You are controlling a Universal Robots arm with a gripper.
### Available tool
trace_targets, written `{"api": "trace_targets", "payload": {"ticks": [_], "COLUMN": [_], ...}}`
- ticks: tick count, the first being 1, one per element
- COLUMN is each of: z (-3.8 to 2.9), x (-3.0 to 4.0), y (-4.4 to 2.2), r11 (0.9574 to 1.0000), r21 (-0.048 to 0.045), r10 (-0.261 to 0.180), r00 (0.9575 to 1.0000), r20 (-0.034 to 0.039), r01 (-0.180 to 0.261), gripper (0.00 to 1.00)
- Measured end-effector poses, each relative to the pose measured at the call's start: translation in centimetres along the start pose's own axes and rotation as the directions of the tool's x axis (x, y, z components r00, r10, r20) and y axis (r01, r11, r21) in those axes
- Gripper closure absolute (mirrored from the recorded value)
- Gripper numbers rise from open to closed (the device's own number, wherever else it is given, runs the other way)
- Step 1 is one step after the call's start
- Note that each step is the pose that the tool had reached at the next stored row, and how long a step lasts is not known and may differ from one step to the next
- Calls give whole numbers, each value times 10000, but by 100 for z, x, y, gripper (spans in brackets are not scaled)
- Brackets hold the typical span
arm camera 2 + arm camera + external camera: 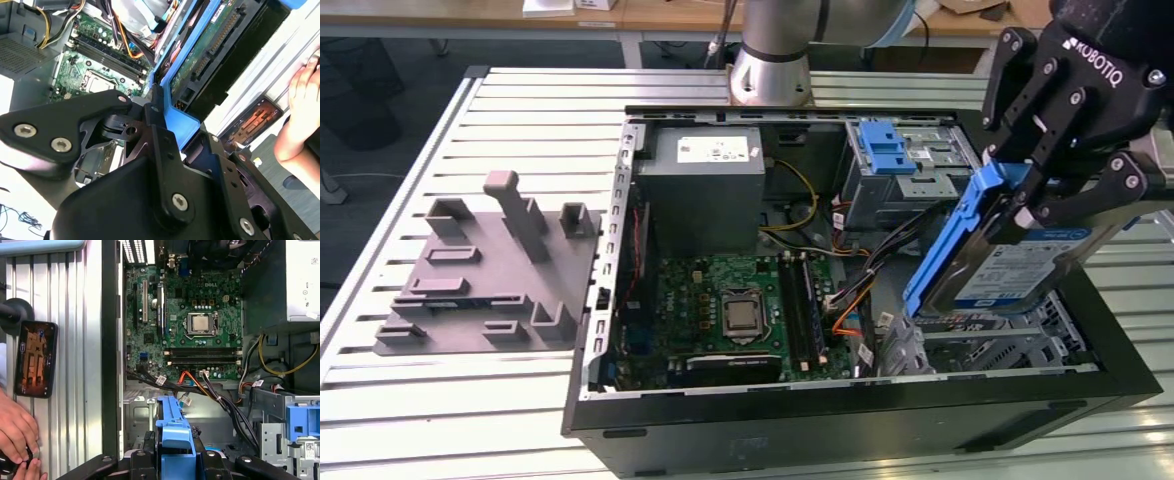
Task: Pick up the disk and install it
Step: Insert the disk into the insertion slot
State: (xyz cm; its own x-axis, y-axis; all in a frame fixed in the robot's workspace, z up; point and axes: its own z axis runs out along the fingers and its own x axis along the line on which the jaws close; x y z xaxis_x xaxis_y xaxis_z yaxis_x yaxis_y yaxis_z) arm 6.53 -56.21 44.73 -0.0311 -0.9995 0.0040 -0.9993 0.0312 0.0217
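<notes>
Nearest in the exterior view, at the frame's upper right, the black gripper (1067, 205) is clamped on the disk (1017, 268). The silver drive with its white-and-blue label hangs steeply tilted, on edge, its blue rail (954, 240) facing the exterior view's left. It sits over the right part of the open computer case (854, 425), just above a perforated silver cage (987, 352); whether it touches that cage cannot be told.

In the second wrist view the disk's underside shows a green circuit board (210, 55), with the blue rail (182, 120) pinched at the gripper's linkage. In the first wrist view the same rail (172, 427) rises between the black fingers (145, 440).

Deeper in the case lies the green motherboard (734, 310), with bundled cables (847, 290) beside it. Beyond stand the grey power-supply box (707, 175) and the metal bay with a blue latch (894, 150).

The case rests on a slatted metal table (440, 410). A grey moulded fixture (480, 270) lies on it at the exterior view's left, close beside the case. The arm's base (774, 65) stands at the far edge.

Both wrist views show a person's hand (17, 432) near a phone (35, 357) lying on the table.
</notes>
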Motion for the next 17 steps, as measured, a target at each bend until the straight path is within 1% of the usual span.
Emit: {"api": "trace_targets", "payload": {"ticks": [3, 17], "z": [11, 63], "x": [0, 2], "y": [-39, -82], "r11": [10000, 10000], "r21": [-1, -1], "r10": [0, 53], "r00": [10000, 10000], "r20": [-1, 0], "r01": [0, -53], "gripper": [64, 64]}}
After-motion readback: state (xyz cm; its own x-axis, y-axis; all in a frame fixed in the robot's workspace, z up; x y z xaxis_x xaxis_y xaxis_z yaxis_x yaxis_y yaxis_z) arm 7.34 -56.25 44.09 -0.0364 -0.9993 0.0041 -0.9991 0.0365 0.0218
